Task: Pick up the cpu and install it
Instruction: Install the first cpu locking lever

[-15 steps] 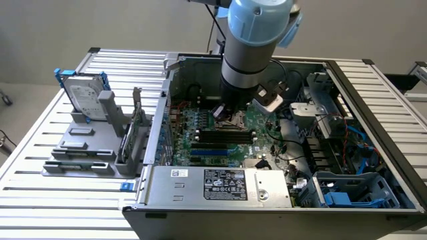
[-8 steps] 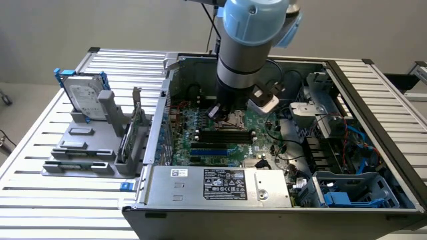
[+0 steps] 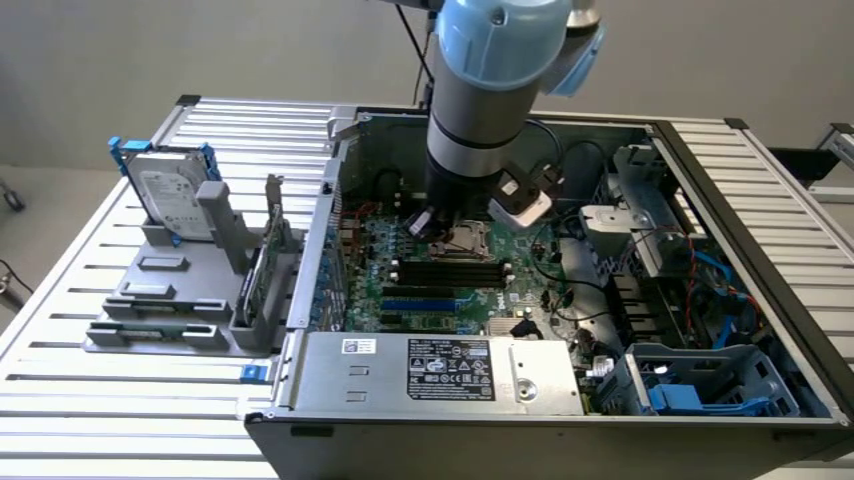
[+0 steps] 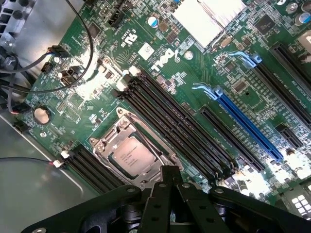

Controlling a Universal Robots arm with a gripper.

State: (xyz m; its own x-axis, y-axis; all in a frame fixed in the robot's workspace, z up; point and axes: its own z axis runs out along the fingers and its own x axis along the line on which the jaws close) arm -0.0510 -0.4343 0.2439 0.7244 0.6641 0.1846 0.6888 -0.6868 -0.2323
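Note:
The cpu (image 4: 132, 154), a small square chip with a silver-grey top, lies flat inside the metal-framed socket (image 4: 108, 143) on the green motherboard (image 4: 160, 58). My gripper (image 4: 170, 172) hovers just beside the socket's edge, its black fingers pressed together with nothing between them. In the exterior view my arm reaches down into the open computer case (image 3: 747, 200), and the gripper (image 3: 447, 225) sits right over the socket (image 3: 470, 240) in the middle of the board.
Black memory slots (image 4: 170, 116) run alongside the socket, with a blue slot (image 4: 243, 121) further off. Loose black cables (image 4: 73, 53) cross the board's corner. Outside the case, a hard drive (image 3: 171, 190) stands in a grey holder (image 3: 160, 300). The power supply (image 3: 434, 368) lines the case's near wall.

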